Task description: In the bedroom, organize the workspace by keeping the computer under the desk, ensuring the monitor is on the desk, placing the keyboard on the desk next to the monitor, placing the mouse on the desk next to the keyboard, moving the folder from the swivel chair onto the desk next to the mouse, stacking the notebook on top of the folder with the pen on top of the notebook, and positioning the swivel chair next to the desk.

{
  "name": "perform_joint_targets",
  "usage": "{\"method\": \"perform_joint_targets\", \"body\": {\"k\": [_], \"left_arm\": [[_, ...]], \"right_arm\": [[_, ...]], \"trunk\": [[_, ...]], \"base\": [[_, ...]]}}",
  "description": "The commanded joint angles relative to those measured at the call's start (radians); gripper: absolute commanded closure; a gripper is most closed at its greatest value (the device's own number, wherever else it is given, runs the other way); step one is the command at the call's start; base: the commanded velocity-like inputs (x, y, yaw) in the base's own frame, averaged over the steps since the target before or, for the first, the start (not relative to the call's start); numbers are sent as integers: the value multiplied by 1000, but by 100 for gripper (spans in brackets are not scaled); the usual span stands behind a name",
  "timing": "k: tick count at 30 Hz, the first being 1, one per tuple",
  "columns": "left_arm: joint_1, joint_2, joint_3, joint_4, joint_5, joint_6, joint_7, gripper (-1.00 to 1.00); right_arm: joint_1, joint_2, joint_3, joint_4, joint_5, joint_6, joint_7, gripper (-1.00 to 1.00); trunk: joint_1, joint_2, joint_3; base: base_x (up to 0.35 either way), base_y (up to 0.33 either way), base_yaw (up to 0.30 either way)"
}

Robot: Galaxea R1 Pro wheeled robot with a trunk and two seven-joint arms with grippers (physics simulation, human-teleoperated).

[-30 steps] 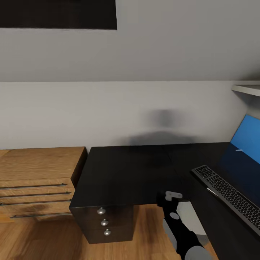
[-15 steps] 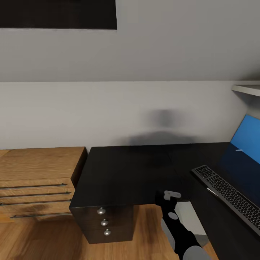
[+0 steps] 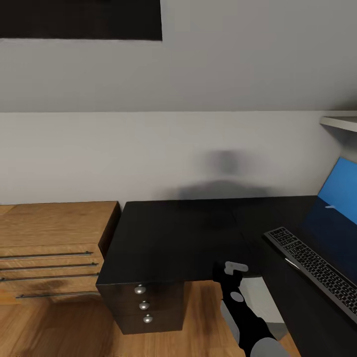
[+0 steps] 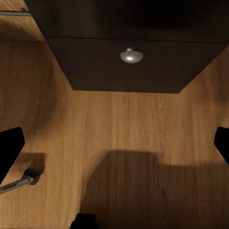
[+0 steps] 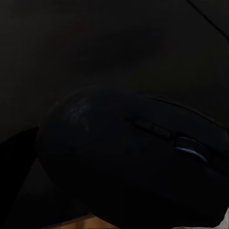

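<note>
Nearest, the right gripper (image 3: 229, 274) is raised at the desk's (image 3: 178, 238) near edge, and the mouse (image 5: 129, 157) is seen pressed close before its camera — apparently grasped, though the fingers themselves cannot be made out. The left gripper (image 4: 114, 157) hangs spread wide over the wooden floor (image 4: 119, 143), before a drawer knob (image 4: 130, 56). Farther right, the keyboard (image 3: 315, 267) lies on the desktop before the blue screen (image 3: 339, 191). The mouse-placing step is judged in hand — next, a carry rightward and a set-down just beside the keyboard is called for.
</note>
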Motion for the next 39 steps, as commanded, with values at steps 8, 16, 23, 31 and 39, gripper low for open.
{"method": "perform_joint_targets", "body": {"k": [8,16,23,31,39], "left_arm": [[-1,0,-3,1,5,-3,3,-100],[-1,0,-3,1,5,-3,3,-100],[-1,0,-5,1,5,-3,3,-100],[-1,0,-5,1,6,-3,3,-100],[-1,0,-3,1,6,-3,3,-100]], "right_arm": [[-1,4,1,3,-5,-23,-6,100],[-1,4,1,4,-5,-25,-5,100],[-1,2,1,3,-3,-27,-2,100],[1,-5,1,4,1,-28,0,100],[1,0,5,6,0,-27,-1,100]], "trunk": [[0,-1,-6],[0,-1,-12],[0,-1,-16],[0,-1,-16],[0,-1,-16]], "base": [[0,0,209],[0,0,238],[8,0,182],[253,0,10],[115,0,0]]}}
